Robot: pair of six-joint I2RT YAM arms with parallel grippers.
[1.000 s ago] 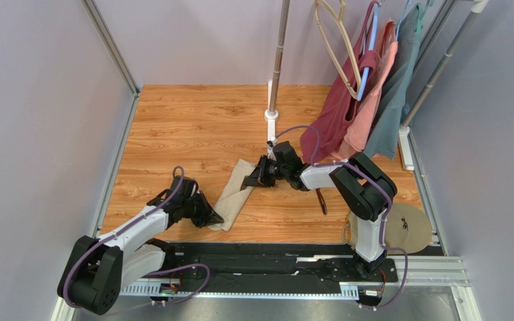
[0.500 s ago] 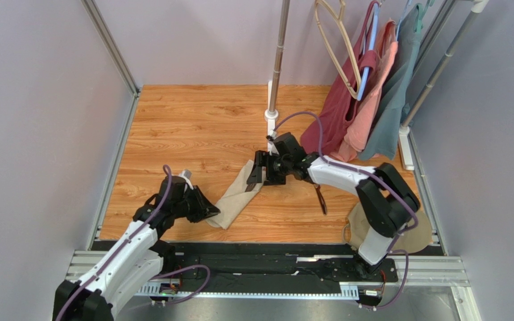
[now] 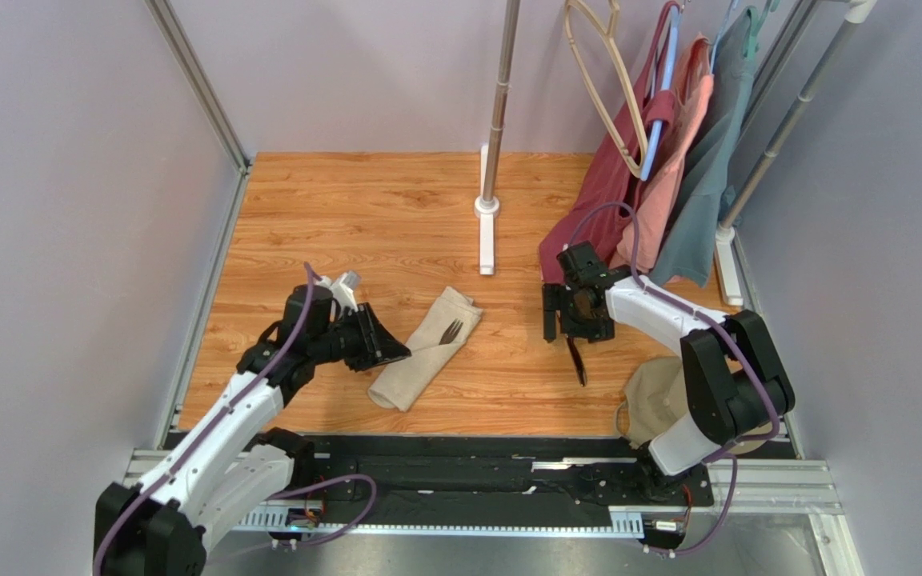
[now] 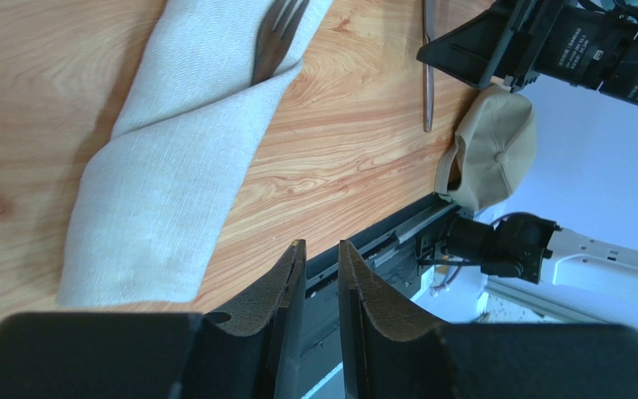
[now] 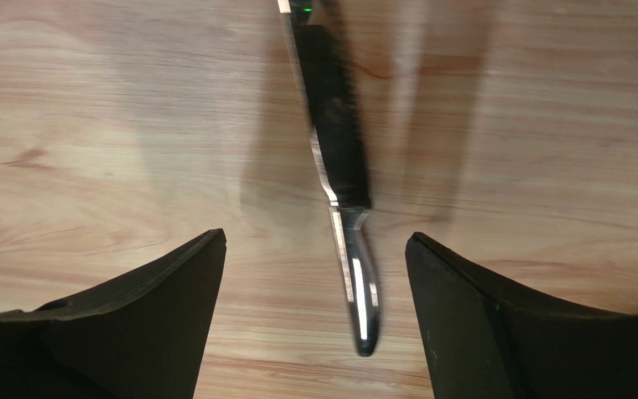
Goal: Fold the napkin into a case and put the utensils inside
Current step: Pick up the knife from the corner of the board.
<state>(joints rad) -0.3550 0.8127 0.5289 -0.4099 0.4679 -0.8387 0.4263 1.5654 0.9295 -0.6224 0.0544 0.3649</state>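
The beige napkin [image 3: 418,358] lies folded into a narrow case [image 4: 177,166] on the wooden floor. A dark fork [image 3: 451,331] sticks out of its far end, tines showing [image 4: 279,33]. My left gripper [image 3: 396,352] hovers just left of the case, apart from it. Its jaws [image 4: 321,245] stand a narrow gap apart with nothing between them. A dark knife [image 3: 575,357] lies on the floor right of the case. My right gripper [image 3: 573,327] hangs over the knife's far end, open wide, and the knife [image 5: 341,166] lies between its fingers [image 5: 316,237], untouched.
A tan cap [image 3: 661,396] lies by the right arm's base. A pole's white base [image 3: 486,228] stands behind the case. Maroon, salmon and grey-teal garments [image 3: 652,180] hang at the back right. The black rail [image 3: 490,462] runs along the near edge.
My right gripper let go at the case's far end, leaving the fork in it, swung right over the knife and opened wide. My left gripper parted its jaws and drew back off the case.
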